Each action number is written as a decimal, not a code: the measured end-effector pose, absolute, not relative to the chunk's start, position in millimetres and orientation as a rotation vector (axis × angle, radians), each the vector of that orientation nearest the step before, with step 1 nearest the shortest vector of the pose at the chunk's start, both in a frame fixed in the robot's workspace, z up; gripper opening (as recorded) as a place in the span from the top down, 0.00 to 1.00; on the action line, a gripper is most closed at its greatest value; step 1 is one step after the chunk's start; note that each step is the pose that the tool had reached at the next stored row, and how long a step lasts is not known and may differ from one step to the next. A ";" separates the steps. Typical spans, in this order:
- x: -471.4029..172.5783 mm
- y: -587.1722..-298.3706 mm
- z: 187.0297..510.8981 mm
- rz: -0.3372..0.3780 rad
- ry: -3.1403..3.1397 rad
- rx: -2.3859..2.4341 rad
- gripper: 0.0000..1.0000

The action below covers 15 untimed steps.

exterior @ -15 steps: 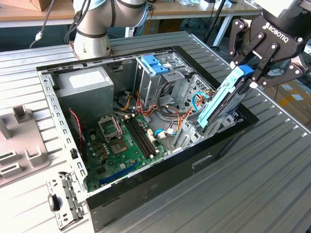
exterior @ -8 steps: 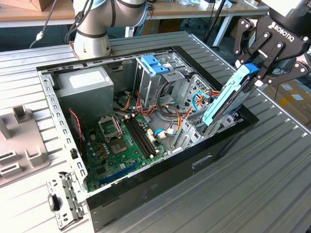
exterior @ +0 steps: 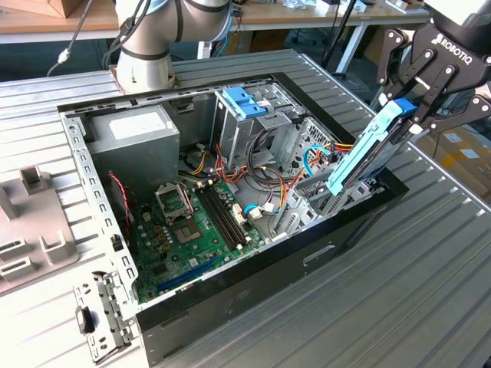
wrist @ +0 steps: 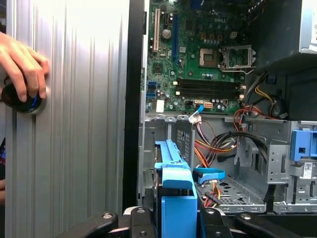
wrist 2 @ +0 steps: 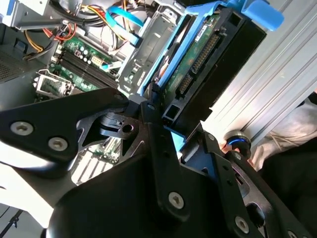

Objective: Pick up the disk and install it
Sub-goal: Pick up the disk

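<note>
The pincer (exterior: 409,113) is clamped on the upper end of the disk (exterior: 360,161), holding it tilted over the open computer case (exterior: 253,285). The disk's blue-railed lower end dips inside the case at the corner on the exterior view's right, beside a grey metal bay. Whether it touches the bay cannot be told. Its upper end stands above the case's black rim.

Inside the case lie a green motherboard (exterior: 192,224), a grey power-supply box (exterior: 142,134) in the far corner, a metal drive cage with blue clips (exterior: 247,115) and a tangle of coloured cables (exterior: 285,182) between cage and bay.

The case rests on a ribbed metal surface (exterior: 399,295), which runs open along the case's near side and towards the exterior view's right. A small metal bracket (exterior: 100,323) lies just off the case's near corner on the exterior view's left.

In the first wrist view, a person's hand (wrist: 22,62) rests on a dark round knob (wrist: 20,98) on the surface, well apart from the case edge.
</note>
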<state>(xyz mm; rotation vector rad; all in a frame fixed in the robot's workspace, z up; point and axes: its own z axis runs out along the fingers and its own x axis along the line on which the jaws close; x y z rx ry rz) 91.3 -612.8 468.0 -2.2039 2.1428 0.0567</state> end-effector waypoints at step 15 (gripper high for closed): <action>120.6 -613.6 468.0 0.060 2.144 -2.205 0.63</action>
